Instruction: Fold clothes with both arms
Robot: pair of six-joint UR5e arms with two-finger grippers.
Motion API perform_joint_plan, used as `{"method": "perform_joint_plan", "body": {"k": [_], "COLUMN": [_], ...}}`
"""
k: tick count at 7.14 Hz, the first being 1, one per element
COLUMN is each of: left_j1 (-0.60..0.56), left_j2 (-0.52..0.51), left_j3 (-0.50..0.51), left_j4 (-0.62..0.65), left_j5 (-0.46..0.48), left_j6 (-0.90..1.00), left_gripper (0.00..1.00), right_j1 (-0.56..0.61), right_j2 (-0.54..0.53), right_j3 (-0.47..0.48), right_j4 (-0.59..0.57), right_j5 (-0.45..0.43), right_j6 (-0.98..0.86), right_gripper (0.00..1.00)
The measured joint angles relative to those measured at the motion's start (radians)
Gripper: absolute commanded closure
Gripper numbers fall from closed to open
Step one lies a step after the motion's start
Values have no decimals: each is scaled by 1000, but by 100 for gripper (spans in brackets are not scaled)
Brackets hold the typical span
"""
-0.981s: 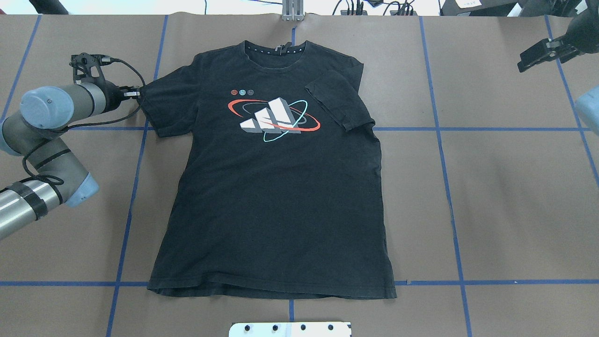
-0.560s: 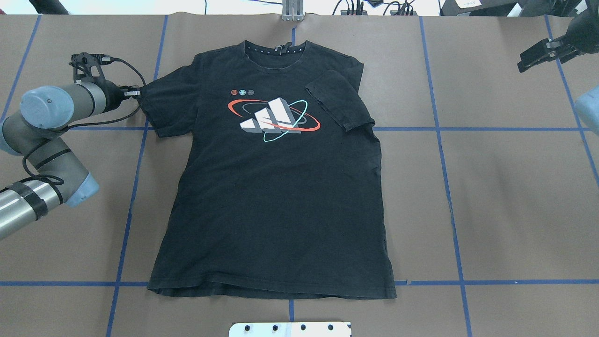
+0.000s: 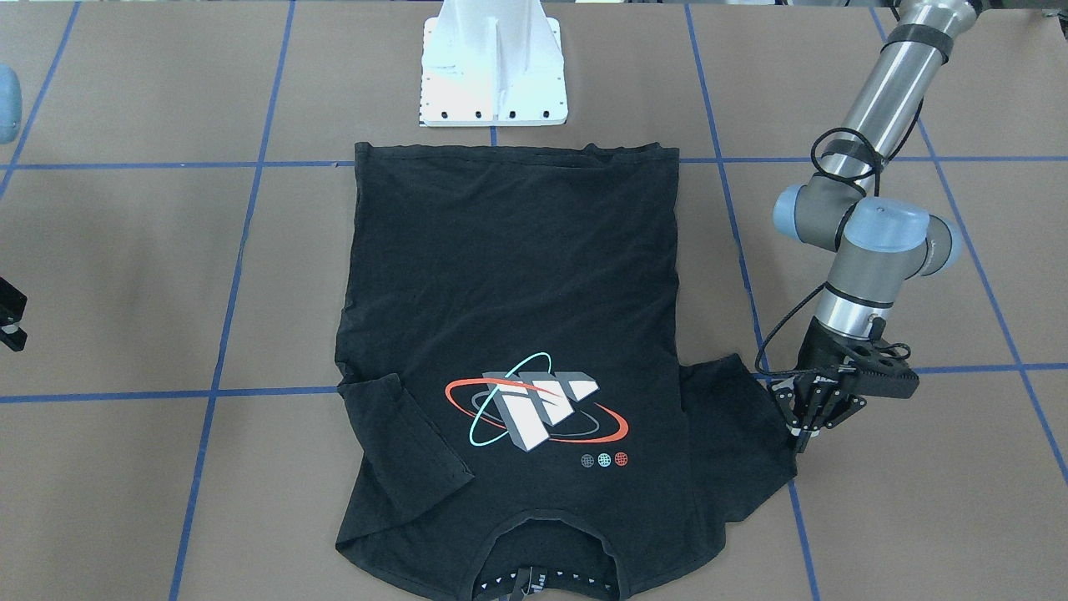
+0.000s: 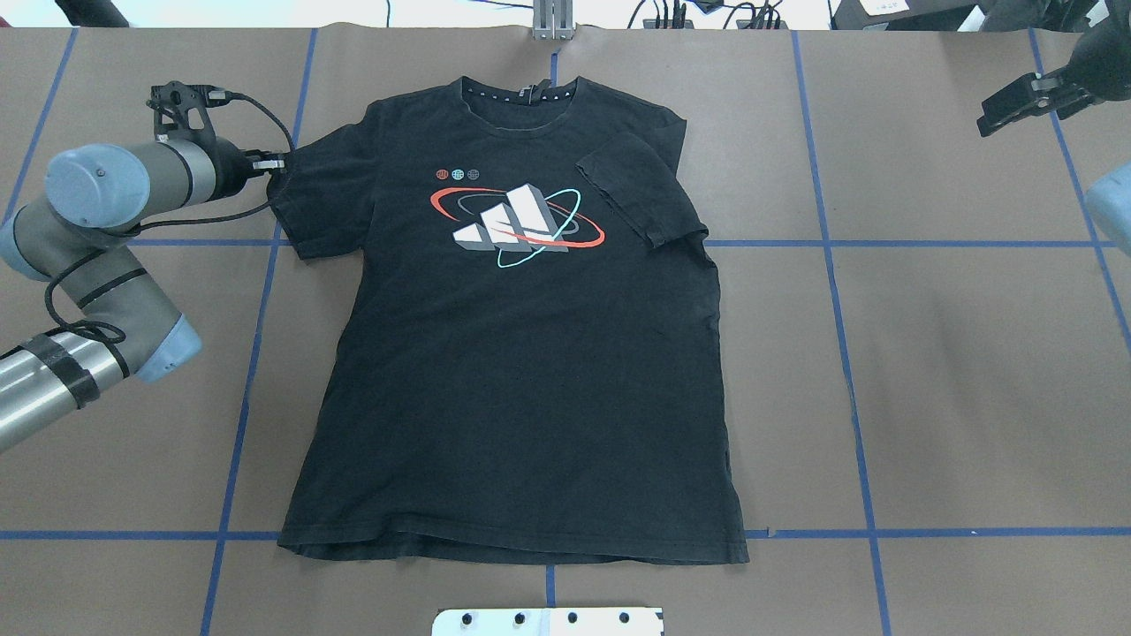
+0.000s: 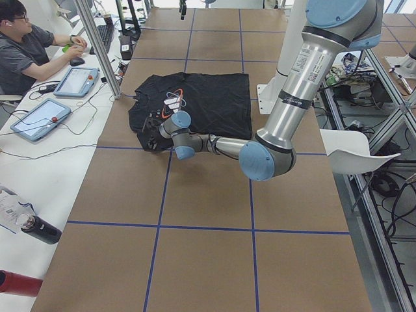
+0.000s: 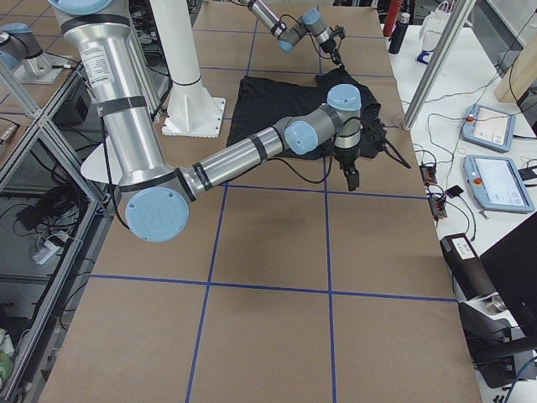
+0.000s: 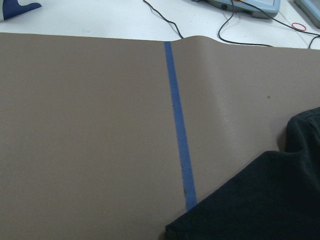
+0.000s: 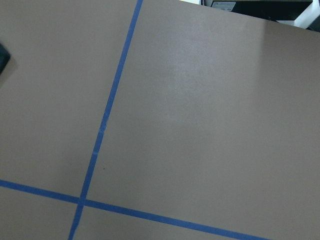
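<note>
One black T-shirt [image 4: 530,380] lies flat and print-side up in the middle of the brown surface [image 4: 954,353]. Its hem is toward the white pedestal base [image 3: 492,67] and its collar is on the side away from the robot. The print [image 4: 517,221] of white-grey slanted blocks ringed by red and teal ovals sits on the chest. The right sleeve [image 4: 641,190] is folded inward over the chest, just beside the print, while the left sleeve [image 4: 309,199] is spread out on the surface. The left arm [image 4: 115,190] reaches in low from the side, and the left jaws stand at the outer edge of that spread sleeve, drawn close together on the fabric's edge. The left wrist view shows only the sleeve's corner and a blue tape line [image 7: 179,130], so how much cloth they hold cannot be told. The right arm [image 6: 243,155] is well apart from the shirt, out over bare surface on the robot's right. The right jaws hang above the taped grid with nothing visible in them, and it cannot be told whether they are open or closed.
</note>
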State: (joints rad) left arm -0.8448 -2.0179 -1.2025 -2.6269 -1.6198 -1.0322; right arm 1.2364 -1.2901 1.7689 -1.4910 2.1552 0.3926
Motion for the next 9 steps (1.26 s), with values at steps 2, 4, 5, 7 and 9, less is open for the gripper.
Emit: {"method": "perform_joint_plan", "body": {"k": [2, 4, 5, 7, 9], "left_j1": [10, 69, 104, 155, 183], "left_j2": [-53, -145, -194, -279, -347], "left_j3": [-115, -143, -142, -106, -25], "left_j4": [222, 383, 442, 511, 516], "left_j5": [-3, 12, 19, 31, 59], "left_j6": [-28, -127, -179, -251, -274], "left_gripper": [100, 100, 100, 100, 72], "right_j1": [0, 0, 0, 0, 0], "right_j2": [0, 0, 0, 1, 0], "right_j3": [0, 0, -1, -1, -1], "right_j4": [0, 0, 0, 0, 0], "right_j5": [0, 0, 0, -1, -2], "right_j6": [5, 11, 12, 17, 18], "right_gripper": [0, 0, 0, 0, 0]}}
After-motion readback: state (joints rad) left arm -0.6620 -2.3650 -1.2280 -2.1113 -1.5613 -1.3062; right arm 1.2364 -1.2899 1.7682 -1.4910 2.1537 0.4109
